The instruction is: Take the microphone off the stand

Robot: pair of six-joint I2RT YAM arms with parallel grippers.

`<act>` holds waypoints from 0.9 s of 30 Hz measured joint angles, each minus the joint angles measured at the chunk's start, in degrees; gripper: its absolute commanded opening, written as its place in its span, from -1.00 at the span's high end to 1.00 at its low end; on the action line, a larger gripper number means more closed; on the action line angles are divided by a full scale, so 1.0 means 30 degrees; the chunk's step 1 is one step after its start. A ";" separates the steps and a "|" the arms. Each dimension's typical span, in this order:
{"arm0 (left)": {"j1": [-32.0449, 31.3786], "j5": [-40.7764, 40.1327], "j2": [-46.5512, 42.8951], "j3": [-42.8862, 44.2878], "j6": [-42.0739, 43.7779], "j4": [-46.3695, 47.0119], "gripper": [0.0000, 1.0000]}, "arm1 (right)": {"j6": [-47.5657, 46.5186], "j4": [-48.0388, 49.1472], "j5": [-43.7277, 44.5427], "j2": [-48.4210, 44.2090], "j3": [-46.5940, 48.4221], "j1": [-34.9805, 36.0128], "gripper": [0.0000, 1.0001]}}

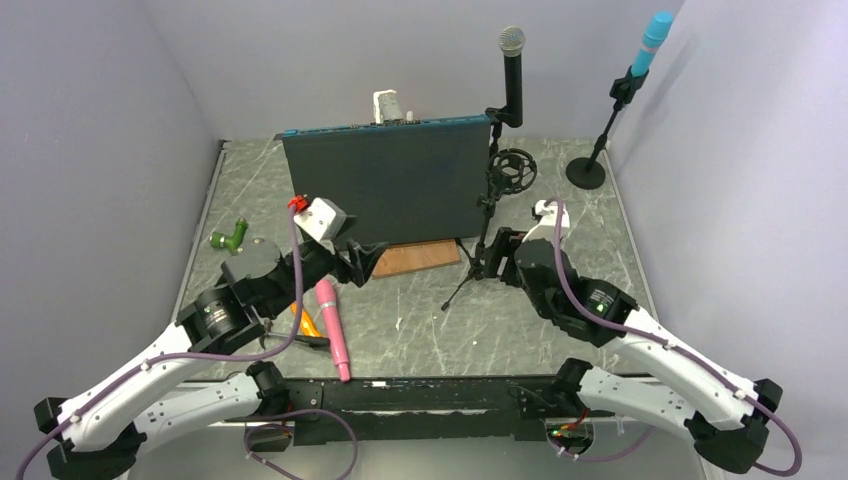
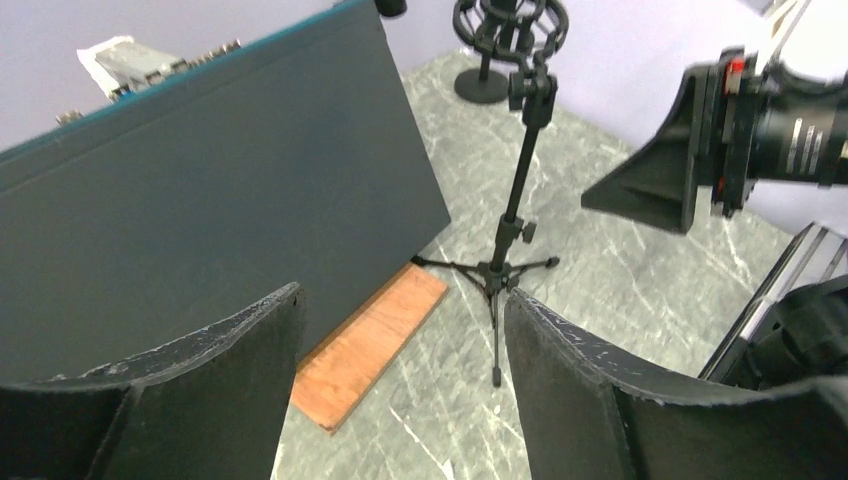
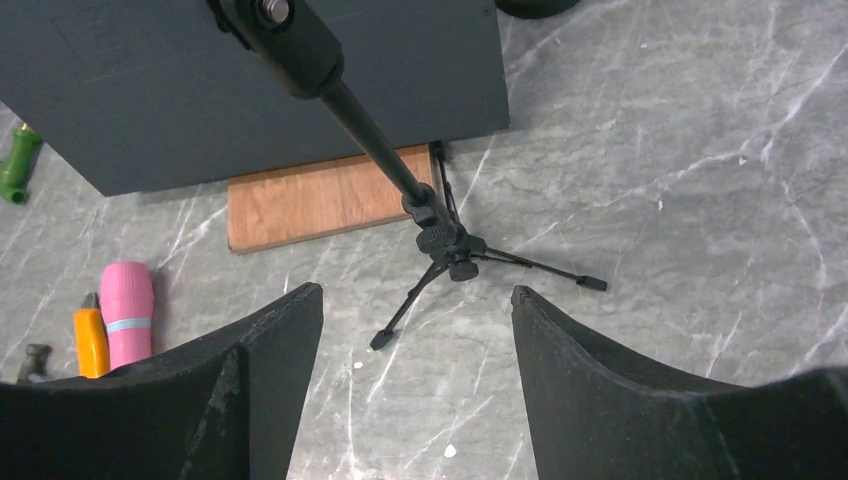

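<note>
A black microphone (image 1: 512, 60) with a silver grille stands upright in the clip of a thin black tripod stand (image 1: 487, 225), which also carries a round shock mount (image 1: 513, 170). The stand shows in the left wrist view (image 2: 512, 210) and the right wrist view (image 3: 440, 235). My right gripper (image 1: 497, 256) is open and empty, right beside the stand's lower pole; its fingers (image 3: 270, 350) frame the tripod feet. My left gripper (image 1: 365, 263) is open and empty, left of the stand; the tripod lies ahead of it (image 2: 402, 295).
A dark upright board (image 1: 385, 180) stands on a wooden block (image 1: 415, 257) just left of the stand. A blue microphone (image 1: 652, 42) sits on a round-base stand (image 1: 586, 172) at the back right. A pink microphone (image 1: 332, 328), an orange tool (image 1: 303, 320) and a green object (image 1: 230, 237) lie at the left.
</note>
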 measured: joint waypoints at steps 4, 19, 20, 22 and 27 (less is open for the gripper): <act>-0.0007 -0.0022 0.0335 0.0015 0.0007 -0.0583 -0.54 | -0.0627 0.0546 -0.2062 0.1144 0.0474 -0.1763 -0.36; -0.0007 0.0386 -0.0423 0.0015 0.0459 -0.0299 -0.91 | -0.1086 0.7235 -1.2480 0.2288 -0.4816 -0.7876 -0.05; -0.0007 0.0437 -0.0423 0.0015 0.0459 -0.0299 -0.93 | -0.1086 0.7752 -1.2852 0.2208 -0.5034 -0.8080 0.03; -0.0007 0.0532 -0.0408 0.0015 0.0459 -0.0299 -0.99 | -0.1144 0.8444 -1.3304 0.2106 -0.5289 -0.8386 0.16; -0.0007 0.0546 -0.0525 -0.0095 0.0459 -0.0284 -0.99 | -0.1435 0.9377 -1.3901 0.2076 -0.5654 -0.8779 0.24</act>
